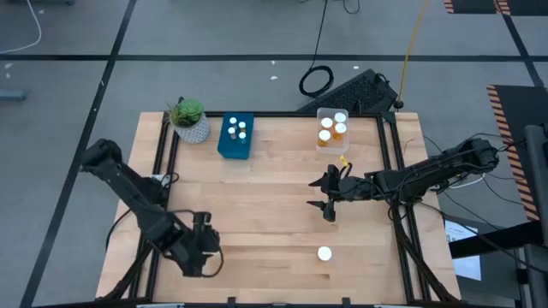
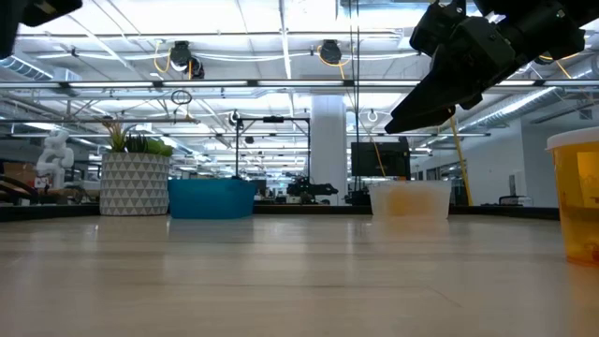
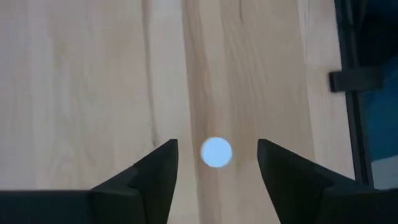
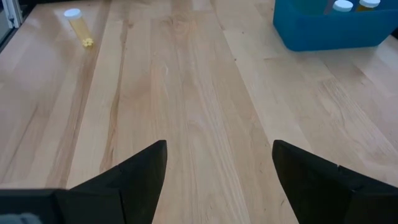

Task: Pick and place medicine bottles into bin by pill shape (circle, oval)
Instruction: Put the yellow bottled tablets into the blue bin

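Note:
One medicine bottle (image 1: 324,253) with a white cap stands on the wooden table near its front edge. It shows as an orange bottle (image 2: 576,197) in the low view. Other white-capped bottles stand in the blue bin (image 1: 235,135) and orange ones in the clear bin (image 1: 332,128) at the back. My right gripper (image 1: 327,195) (image 4: 219,146) hangs open above the table's middle right, beyond the first bottle. My left gripper (image 1: 208,244) (image 3: 217,146) is open at the front left, over a second white-capped bottle.
A potted plant (image 1: 188,120) stands left of the blue bin at the back left. Bare wood lies between the two grippers and in front of the bins. A black frame rail (image 1: 390,162) borders the table's right edge.

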### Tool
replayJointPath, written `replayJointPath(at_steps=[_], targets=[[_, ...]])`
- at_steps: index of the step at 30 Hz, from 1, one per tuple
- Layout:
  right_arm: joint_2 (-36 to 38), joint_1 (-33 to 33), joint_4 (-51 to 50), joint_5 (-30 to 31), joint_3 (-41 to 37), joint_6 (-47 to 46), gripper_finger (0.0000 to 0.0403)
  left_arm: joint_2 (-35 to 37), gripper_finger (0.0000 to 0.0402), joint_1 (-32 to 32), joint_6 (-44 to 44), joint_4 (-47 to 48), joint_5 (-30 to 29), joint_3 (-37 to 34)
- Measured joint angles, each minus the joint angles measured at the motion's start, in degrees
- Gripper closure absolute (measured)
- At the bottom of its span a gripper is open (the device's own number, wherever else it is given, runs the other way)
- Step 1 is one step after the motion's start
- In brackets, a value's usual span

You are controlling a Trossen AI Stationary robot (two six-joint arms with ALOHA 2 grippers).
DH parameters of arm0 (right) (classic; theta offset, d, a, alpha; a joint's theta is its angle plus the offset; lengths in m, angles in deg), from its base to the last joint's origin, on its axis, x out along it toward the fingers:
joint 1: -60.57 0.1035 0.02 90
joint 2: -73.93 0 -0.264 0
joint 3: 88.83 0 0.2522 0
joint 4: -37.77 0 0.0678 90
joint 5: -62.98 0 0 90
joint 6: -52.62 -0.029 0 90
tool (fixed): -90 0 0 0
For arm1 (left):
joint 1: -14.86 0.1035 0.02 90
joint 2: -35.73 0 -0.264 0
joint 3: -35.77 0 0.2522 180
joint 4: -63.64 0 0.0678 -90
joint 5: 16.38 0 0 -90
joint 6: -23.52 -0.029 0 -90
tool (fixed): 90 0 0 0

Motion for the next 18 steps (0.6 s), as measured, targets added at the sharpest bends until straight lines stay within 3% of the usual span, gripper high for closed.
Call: replayJointPath(at_steps=[12, 18], targets=[[0.0, 0.0, 0.0, 0.0, 0.0, 0.2, 0.0119, -9.4, 0.0128, -0.1, 3.2, 2.0, 5.5, 1.4], [0.0, 0.0, 0.0, -0.1, 0.0, 0.2, 0.0119, -11.3, 0.0138, 0.3, 3.2, 1.8, 5.8, 1.4]])
